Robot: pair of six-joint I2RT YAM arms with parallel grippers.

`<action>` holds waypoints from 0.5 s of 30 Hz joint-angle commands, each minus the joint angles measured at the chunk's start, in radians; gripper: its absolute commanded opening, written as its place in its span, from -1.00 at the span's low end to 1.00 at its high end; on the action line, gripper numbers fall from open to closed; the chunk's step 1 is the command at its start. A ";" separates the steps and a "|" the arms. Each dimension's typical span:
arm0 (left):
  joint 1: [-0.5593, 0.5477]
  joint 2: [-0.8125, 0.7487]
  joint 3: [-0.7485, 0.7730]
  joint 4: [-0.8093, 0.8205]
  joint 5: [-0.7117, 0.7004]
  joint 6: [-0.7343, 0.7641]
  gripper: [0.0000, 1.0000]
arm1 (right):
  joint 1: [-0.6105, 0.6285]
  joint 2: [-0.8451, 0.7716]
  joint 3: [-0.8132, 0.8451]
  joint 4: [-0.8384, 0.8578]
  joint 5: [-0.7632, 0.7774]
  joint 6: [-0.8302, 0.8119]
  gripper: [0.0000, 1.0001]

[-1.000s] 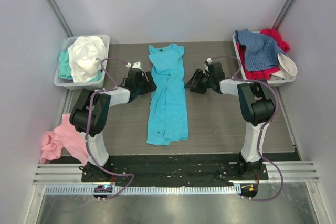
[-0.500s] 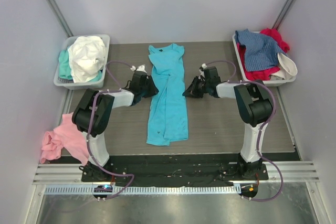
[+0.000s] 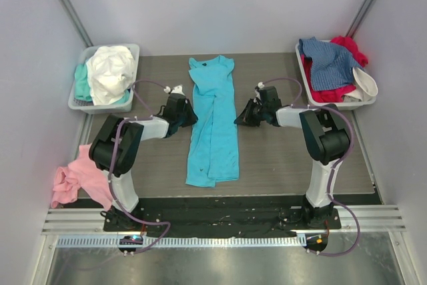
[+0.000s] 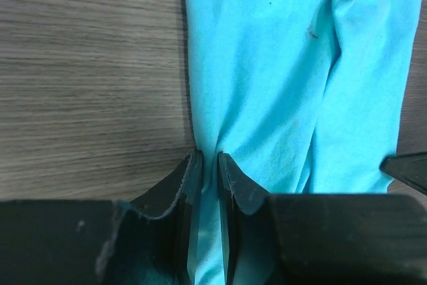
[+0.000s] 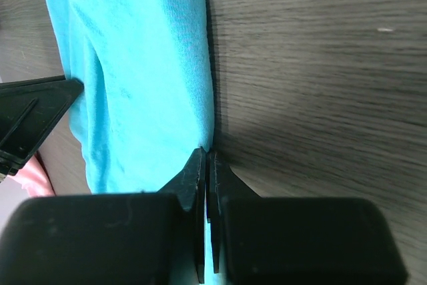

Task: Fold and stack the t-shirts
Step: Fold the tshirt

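A bright turquoise t-shirt [image 3: 213, 125], folded into a long strip, lies down the middle of the table with its round neck at the far end. My left gripper [image 3: 191, 117] is at its left edge, and in the left wrist view it [image 4: 208, 158] is shut on a pinch of the turquoise cloth [image 4: 280, 65]. My right gripper [image 3: 238, 119] is at the opposite edge. In the right wrist view it [image 5: 207, 153] is shut tight right on the shirt's [image 5: 147, 65] folded border, with a sliver of turquoise between the fingers.
A grey tray [image 3: 75, 105] at the back left holds a white t-shirt [image 3: 110, 71] over a mint one. Another tray [image 3: 337, 105] at the back right holds denim-blue [image 3: 330, 61] and red t-shirts. A pink t-shirt [image 3: 77, 178] hangs off the table's left edge.
Both grippers moved in to the turquoise t-shirt's edges and closed, the left on a fold of cloth, the right on the border. The shirt has barely shifted.
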 commanded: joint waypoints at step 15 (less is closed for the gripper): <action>0.042 -0.029 -0.082 -0.152 -0.026 0.031 -0.43 | -0.025 -0.046 -0.059 -0.142 0.073 -0.067 -0.26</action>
